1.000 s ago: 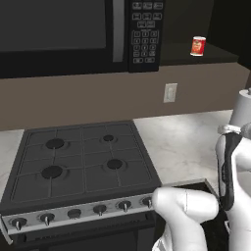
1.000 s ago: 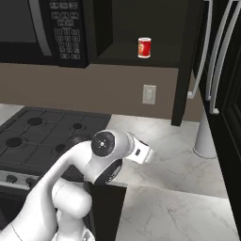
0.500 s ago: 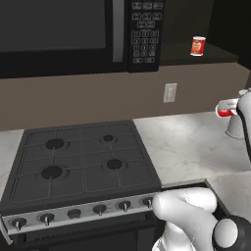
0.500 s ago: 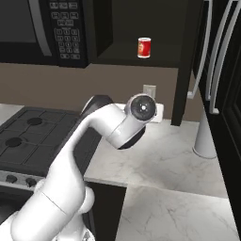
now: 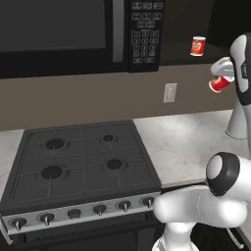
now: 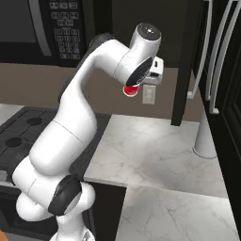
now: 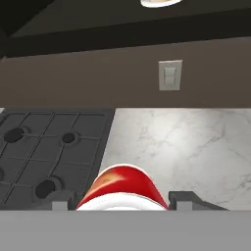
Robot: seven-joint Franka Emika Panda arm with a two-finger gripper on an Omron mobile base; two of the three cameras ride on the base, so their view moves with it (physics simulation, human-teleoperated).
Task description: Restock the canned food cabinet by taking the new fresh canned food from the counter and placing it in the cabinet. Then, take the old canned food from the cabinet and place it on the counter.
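Looking around first: a black microwave point(image 5: 83, 34) with its keypad hangs over a black gas stovetop point(image 5: 81, 164), and at about 3 o'clock from the keypad a dark cabinet point(image 5: 188, 54) opens onto a shadowy shelf. On that shelf stands the old canned food point(image 5: 198, 46), red with a cream-gold label, upright and alone. Below the shelf a pale wall outlet point(image 5: 169, 92) sits on the brown backsplash, and a white post point(image 6: 205, 136) rises from the marbled table point(image 6: 155, 155) at the far side, next to a tall dark unit with long pale handles point(image 6: 226, 47).

In the right base view, the robot's own white arm crosses in front of the cabinet recess and hides part of it.

The fingers point(image 7: 125, 201) are closed on the new fresh canned food point(image 5: 219, 84), a red can with a pale end; in the hand view both dark tips flank it (one at 9 o'clock, one at 3 o'clock of the can). Held tilted in mid-air, well above the table, the can sits at roughly 5 o'clock from the old canned food and below the shelf edge, apart from it. From the right base view it shows red just under the wrist, at 10 o'clock from the outlet.
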